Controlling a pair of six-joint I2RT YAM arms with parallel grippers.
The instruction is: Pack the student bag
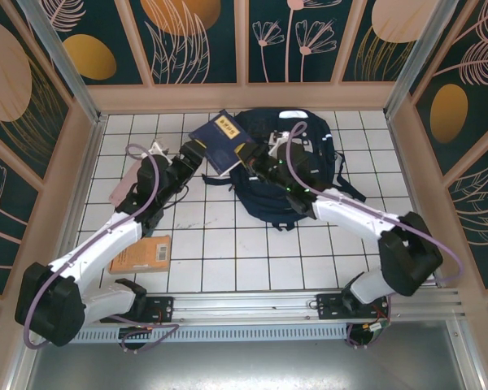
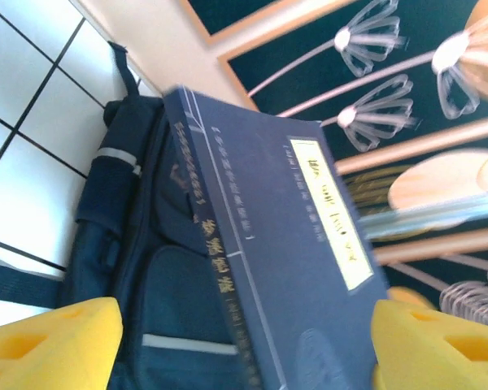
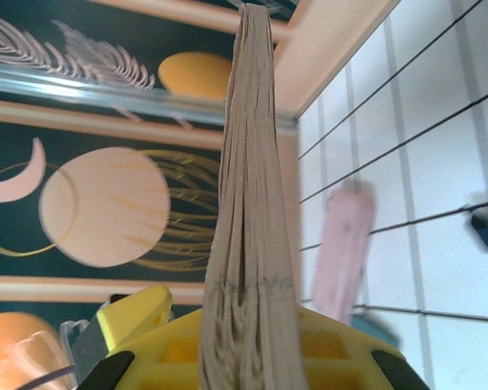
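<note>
The student bag (image 1: 319,154), a large navy backpack, lies at the back middle of the tiled floor; its front pockets and white stripes (image 2: 146,268) show in the left wrist view. A navy book (image 1: 220,138) with a pale title label (image 2: 285,244) hangs tilted above the bag's left edge. My right gripper (image 1: 250,156) is shut on the book's right side, and the book's beige page edge (image 3: 248,244) rises from between its yellow jaws (image 3: 248,357). My left gripper (image 1: 202,154) is at the book's lower left corner. Its yellow fingers (image 2: 49,345) stand wide apart on either side of the book, open.
A pink pencil case (image 1: 137,175) lies on the tiles at the left, behind the left arm, and shows blurred in the right wrist view (image 3: 346,252). An orange book (image 1: 142,253) lies flat near the left arm's base. Patterned walls close in the back and both sides.
</note>
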